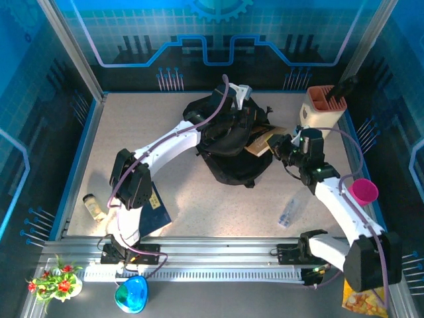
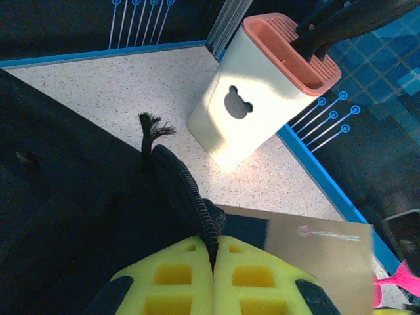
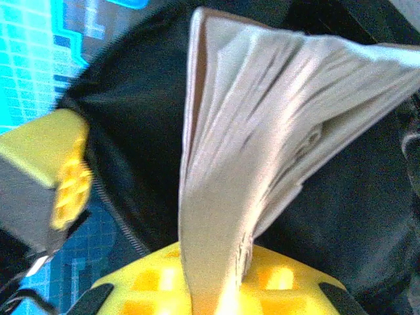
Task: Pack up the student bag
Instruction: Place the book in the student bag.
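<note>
**Three views, one bag in common**

The top external camera looks steeply down from above and behind the arm bases, far enough off to take in the whole bench (image 1: 132, 132). The left wrist camera sits close over its jaws and faces the far right corner and the cream knife block (image 2: 249, 111) (image 1: 322, 109), which the overhead view also holds. The right wrist camera looks along its jaws, very near a book (image 3: 262, 118). All three share the student bag (image 1: 232, 149) (image 2: 65, 210) (image 3: 131, 131).

speckled table (image 1: 218, 207), black student bag (image 1: 228, 169) (centre), blue book (image 1: 158, 211), cream holder (image 1: 318, 114)
</note>
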You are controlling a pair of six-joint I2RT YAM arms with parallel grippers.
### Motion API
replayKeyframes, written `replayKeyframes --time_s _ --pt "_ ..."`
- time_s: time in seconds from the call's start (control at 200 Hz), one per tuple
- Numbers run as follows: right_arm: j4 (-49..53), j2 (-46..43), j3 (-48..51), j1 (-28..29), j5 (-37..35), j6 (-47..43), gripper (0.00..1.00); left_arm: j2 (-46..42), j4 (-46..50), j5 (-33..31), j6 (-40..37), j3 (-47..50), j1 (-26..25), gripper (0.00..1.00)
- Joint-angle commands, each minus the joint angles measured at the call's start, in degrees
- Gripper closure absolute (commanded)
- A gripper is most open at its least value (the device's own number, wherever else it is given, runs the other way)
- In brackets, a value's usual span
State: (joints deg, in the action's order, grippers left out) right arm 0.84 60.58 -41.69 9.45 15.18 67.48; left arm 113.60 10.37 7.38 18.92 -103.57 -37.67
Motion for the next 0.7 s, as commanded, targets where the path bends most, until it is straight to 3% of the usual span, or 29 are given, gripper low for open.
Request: replayKeyframes --time_s 0.0,0.195,0.345,0.57,0.695 --pt "-4.7 -3.6 -2.8 0.7 -1.3 -1.4 0.91 -2.1 -2.6 1.2 -1.4 -0.9 -0.3 0.98" --pt "-15.1 3.3 -0.8 1.2 4.4 2.8 0.92 -2.2 -3.5 2.4 0.1 -1.0 -0.2 0.98" --pt "-23.2 9.1 -0.9 2.8 4.7 2.5 0.92 -2.3 -4.1 3.1 1.2 -1.0 -0.3 0.98" --pt "-26.2 16.4 -1.3 5.1 1.3 0.6 0.92 -2.6 -3.9 3.4 1.8 -1.0 -0.2 0.98" --pt "-22.7 20.1 -0.5 6.5 -5.5 1.8 0.91 -2.9 -3.6 2.7 2.1 -1.0 -0.3 0.98"
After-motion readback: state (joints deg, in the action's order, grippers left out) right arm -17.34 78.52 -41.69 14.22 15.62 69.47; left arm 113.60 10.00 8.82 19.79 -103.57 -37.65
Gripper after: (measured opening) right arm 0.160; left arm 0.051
